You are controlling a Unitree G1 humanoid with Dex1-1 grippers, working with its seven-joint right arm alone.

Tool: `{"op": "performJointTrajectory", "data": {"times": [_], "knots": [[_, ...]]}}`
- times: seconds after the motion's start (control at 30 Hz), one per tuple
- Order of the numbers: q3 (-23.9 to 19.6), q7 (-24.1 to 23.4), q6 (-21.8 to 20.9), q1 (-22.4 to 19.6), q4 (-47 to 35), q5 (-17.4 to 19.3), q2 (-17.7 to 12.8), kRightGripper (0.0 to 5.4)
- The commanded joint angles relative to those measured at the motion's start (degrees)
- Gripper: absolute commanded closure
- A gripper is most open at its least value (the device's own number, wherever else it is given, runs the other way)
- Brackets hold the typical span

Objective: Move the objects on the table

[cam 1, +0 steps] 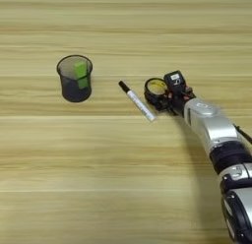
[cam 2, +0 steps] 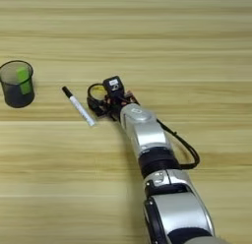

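Mesh cup upright, well left of gripper, green stick leaning inside. Marker flat on table, just left of gripper. Tape ring at fingertips; finger spread not discernible. Pen identifiable as the marker.

Green stick leans in upright mesh cup; marker lies beside tape ring.

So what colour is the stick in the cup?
Green stick, inside the dark mesh cup; clearest in the left eye view.
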Motion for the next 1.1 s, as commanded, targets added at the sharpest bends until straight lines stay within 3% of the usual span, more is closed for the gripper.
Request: {"op": "performJointTrajectory", "data": {"times": [0.03, 0.33, 0.8, 1.1], "knots": [[0.03, -0.43, -1.54, -4.15, -1.38, -0.59, -0.61, 0.94], [0.49, -0.63, -2.4, -3.58, -2.77, -1.29, -0.75, 0.02], [-0.07, 0.95, -2.14, -2.06, -15.07, -1.02, -1.91, 0.02], [0.88, 2.23, -0.46, -4.75, -20.74, -1.32, -2.52, 0.02]]}}
